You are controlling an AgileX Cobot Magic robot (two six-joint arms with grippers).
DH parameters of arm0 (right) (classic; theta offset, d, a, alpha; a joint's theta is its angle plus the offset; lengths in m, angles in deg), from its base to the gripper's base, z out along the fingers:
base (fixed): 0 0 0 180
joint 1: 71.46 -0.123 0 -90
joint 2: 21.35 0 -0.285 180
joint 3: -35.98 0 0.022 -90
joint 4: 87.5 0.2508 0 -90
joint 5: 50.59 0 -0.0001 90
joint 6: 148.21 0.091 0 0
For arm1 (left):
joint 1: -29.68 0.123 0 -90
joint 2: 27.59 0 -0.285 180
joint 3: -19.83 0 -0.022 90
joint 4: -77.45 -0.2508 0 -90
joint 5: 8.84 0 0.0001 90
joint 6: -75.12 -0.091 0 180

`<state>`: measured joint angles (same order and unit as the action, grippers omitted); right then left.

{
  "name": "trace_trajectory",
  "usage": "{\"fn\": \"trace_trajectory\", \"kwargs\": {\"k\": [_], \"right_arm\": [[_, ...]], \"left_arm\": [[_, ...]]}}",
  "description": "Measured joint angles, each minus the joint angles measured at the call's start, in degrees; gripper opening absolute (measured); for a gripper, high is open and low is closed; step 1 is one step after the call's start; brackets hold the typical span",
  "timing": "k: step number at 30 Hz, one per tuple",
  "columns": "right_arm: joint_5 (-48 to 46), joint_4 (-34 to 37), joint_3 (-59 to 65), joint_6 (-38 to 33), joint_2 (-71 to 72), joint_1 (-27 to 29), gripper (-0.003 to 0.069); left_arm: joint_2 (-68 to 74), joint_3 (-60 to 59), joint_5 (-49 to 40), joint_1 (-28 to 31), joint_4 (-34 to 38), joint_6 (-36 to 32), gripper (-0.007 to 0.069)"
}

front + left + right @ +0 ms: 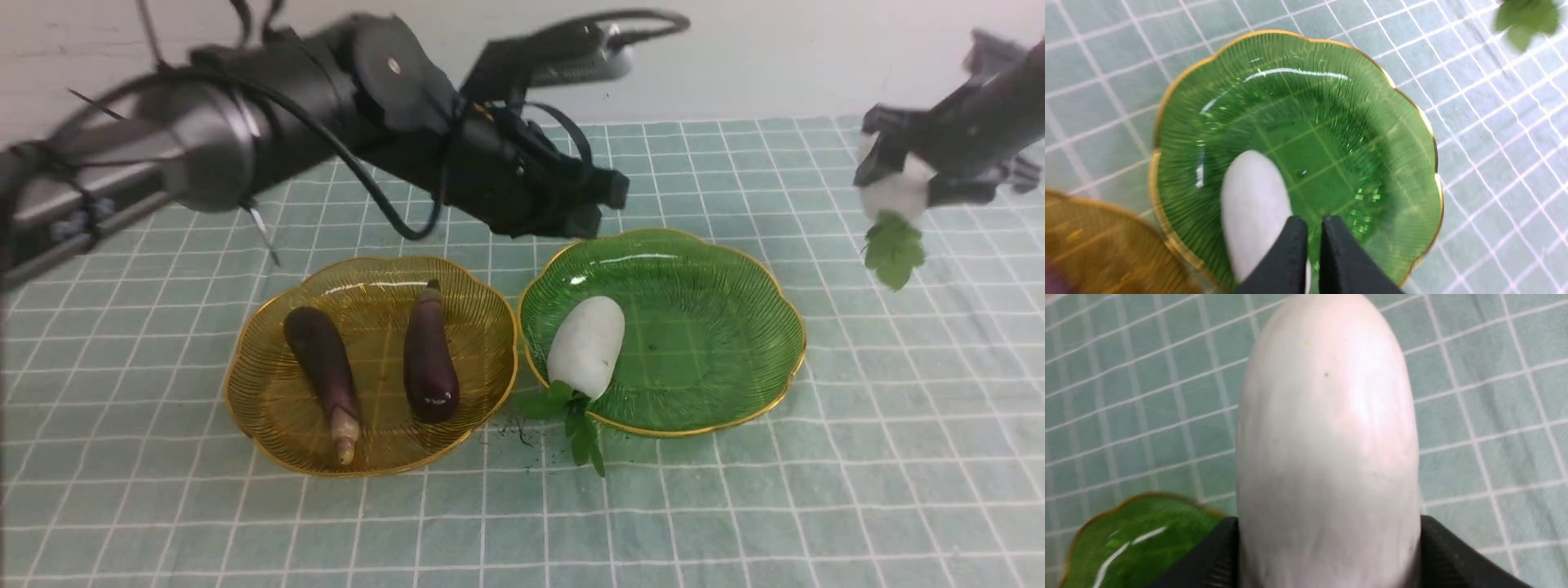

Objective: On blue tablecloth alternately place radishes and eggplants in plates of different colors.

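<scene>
"What is lying in the yellow plate (376, 441)?"

"Two eggplants are lying there. They are long, smooth and dark purple. One eggplant (322, 355) is showing a pale tan tip, and the other eggplant (430, 359) is shining at its fat round end."

"And the green plate (694, 351)?"

"It is sitting right beside the yellow one. Both are see-through, with lots of thin ridges and wavy gold edges. A white radish (586, 347) is resting in the green plate, on the side near the yellow plate. It is round and fat like an egg, and its leaves (581, 425) are hanging over the edge."

"What is the left gripper (600, 204) doing?"

"It is hovering over the far edge of the green plate. Its black jaws are almost touching each other, just a thin gap, and they are holding nothing."

"Is the right gripper (894, 159) holding something?"

"Yes! Its jaws are standing wide apart, squeezing the sides of the other white radish (1327, 449). That radish is hanging above the cloth, well to the right of the green plate, with its green leaves (895, 249) pointing down."

"What is under everything?"

"A blue-green tablecloth (914, 457) is lying there. Thin white lines are making little squares all over it, and some soft wrinkles are showing."
</scene>
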<state>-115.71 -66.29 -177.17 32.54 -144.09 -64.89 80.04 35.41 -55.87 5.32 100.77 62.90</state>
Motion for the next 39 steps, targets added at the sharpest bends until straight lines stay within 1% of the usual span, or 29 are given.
{"fn": "trace_trajectory", "kwargs": {"k": [3, 9, 13, 16, 20, 21, 26, 36, 39], "right_arm": [[-4.62, 1.89, 0.00, -1.67, 2.52, -2.13, 0.0468], [-6.06, 2.10, 0.00, -2.95, -0.20, -9.19, 0.0468], [-6.12, 2.16, 0.00, -2.95, -5.32, -13.98, 0.0468], [-6.07, 3.05, 0.00, -2.90, -10.61, -16.99, 0.0468], [-5.87, 3.36, 0.06, -2.95, -13.52, -18.68, 0.0486], [-5.80, 3.42, 0.06, -3.17, -14.04, -19.13, 0.0502], [-5.69, 3.16, 0.06, -5.16, -13.04, -19.43, 0.0534], [-5.75, -3.21, 0.06, -5.42, 0.19, -19.43, 0.0530], [-6.10, -3.45, 0.06, -5.42, 8.38, -19.43, 0.0488]], "left_arm": [[-3.42, 0.05, -4.54, 0.59, -2.28, 0.06, -0.0006], [-7.72, -0.99, -12.71, 0.70, -5.03, 0.10, -0.0008], [-9.66, -5.79, -14.46, 0.70, -5.36, 0.18, -0.0008], [-12.06, -12.74, -14.12, 0.70, -5.71, 0.64, -0.0008], [-16.49, -19.03, -12.56, 0.70, -5.94, 0.89, -0.0008], [-18.04, -20.54, -12.20, 0.70, -5.94, 1.07, -0.0008], [-24.22, -25.07, -11.57, 0.70, -6.65, 2.58, -0.0008], [-36.93, -29.32, -11.67, 0.70, -10.19, 6.70, -0.0008], [-41.46, -30.09, -12.58, 0.70, -11.11, 8.01, -0.0008]]}}
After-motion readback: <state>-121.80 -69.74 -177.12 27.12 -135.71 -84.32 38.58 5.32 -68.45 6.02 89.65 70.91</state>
